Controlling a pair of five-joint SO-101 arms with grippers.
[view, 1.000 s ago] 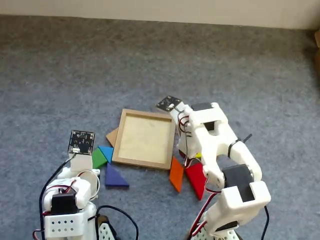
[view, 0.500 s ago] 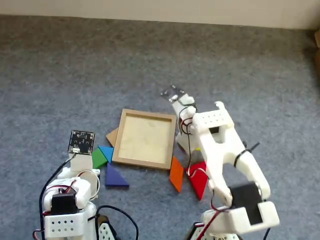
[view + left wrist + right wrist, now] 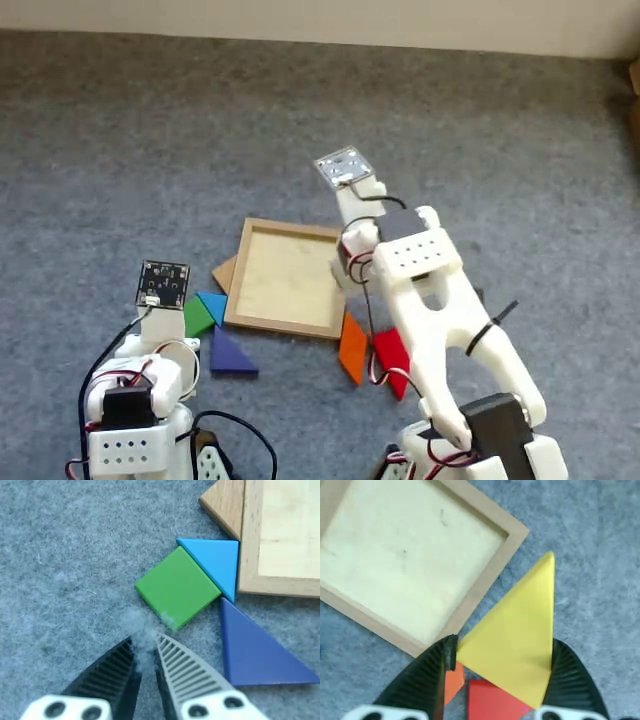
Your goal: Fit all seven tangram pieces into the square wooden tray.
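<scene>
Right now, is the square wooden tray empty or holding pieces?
Empty: the tray floor is bare; the right gripper holds the yellow triangle.

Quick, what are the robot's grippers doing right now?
Left gripper: closed, holding nothing.
Right gripper: closed on the yellow triangle.

Left arm (image 3: 135,395) folded low, close to own base. Wrist tipped down. Left gripper (image 3: 145,645) points down and holds nothing. Its two fingers sit nearly together, thin gap between tips.

Right arm (image 3: 440,310) stretched long, out from base, wrist bent down at far end. Right gripper (image 3: 502,650) has fingers spread wide, pinching yellow triangle (image 3: 515,625) between them, one finger on each side.
</scene>
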